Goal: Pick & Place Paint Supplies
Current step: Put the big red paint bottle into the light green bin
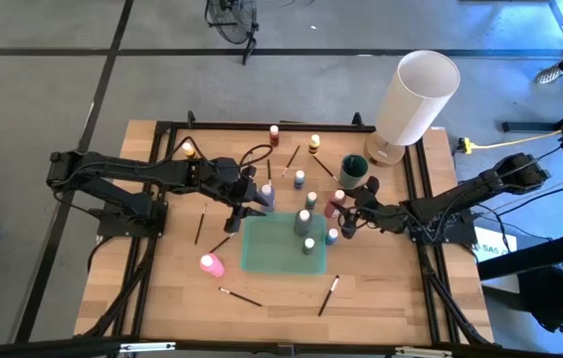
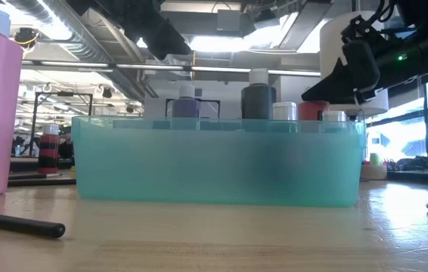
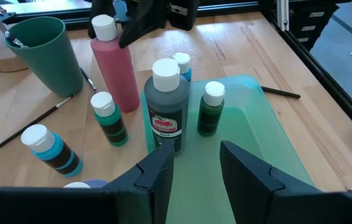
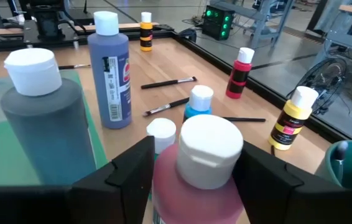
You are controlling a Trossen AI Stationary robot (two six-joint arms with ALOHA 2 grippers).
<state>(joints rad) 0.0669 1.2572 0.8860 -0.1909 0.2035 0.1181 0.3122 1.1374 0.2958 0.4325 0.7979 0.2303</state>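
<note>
The red paint bottle is tall, with a white screw cap, and stands upright just outside the teal tray at its 2 o'clock corner. The right gripper has its fingers set around this bottle below the cap, closing on its sides. Inside the tray, a grey bottle and a small green bottle stand upright near the 3 o'clock wall. The left gripper hovers over the tray's 10 o'clock corner, fingers parted, holding nothing. A pink bottle stands at the tray's 8 o'clock.
</note>
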